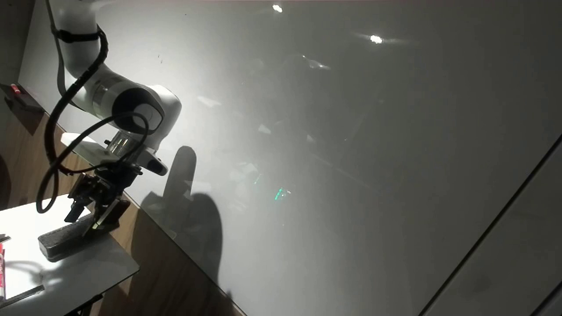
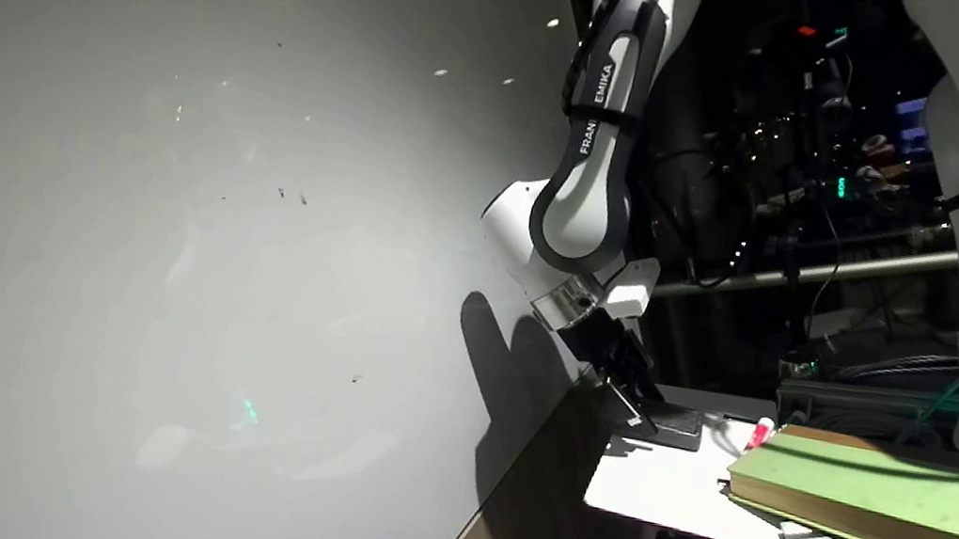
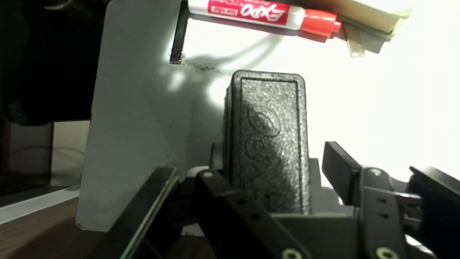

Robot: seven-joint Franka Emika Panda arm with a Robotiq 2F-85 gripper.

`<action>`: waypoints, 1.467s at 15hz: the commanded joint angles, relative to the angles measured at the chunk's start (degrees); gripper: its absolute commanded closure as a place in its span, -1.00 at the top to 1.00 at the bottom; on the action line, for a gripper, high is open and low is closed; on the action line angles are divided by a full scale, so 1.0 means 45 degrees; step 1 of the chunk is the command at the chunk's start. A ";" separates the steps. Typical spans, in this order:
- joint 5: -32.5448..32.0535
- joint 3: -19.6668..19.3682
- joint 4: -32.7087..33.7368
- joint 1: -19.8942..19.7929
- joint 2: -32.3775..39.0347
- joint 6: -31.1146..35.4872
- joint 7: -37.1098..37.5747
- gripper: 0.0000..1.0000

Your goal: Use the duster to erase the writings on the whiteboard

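The duster (image 1: 61, 243) is a dark grey rectangular block lying flat on a small white table; it also shows in an exterior view (image 2: 677, 426) and in the wrist view (image 3: 267, 126). My gripper (image 3: 275, 159) is open, its fingers either side of the duster's near end. The left finger is close beside the duster; a gap shows on the right. The gripper is low over the duster in both exterior views (image 1: 91, 219) (image 2: 638, 415). The large glossy whiteboard (image 1: 351, 131) (image 2: 155, 278) carries tiny dark marks (image 2: 293, 196), too small to read as words.
The white table (image 1: 101, 267) holds a red marker (image 3: 248, 12), a thin black bar (image 3: 179, 36) and a green book (image 2: 874, 490). A brown wooden strip (image 1: 167, 272) runs along the whiteboard's lower edge. A small ledge with a red marker (image 1: 16, 88) sits on it.
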 commanded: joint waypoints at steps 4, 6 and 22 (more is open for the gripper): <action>0.0568 0.0107 0.0092 0.0104 -0.0553 -0.0328 -0.0451 1.00; 0.0855 0.0296 -0.0191 0.0188 -0.1388 -0.0190 -0.0714 1.00; 0.0406 0.1184 -0.0272 0.1352 -0.7959 -0.2084 -0.2526 1.00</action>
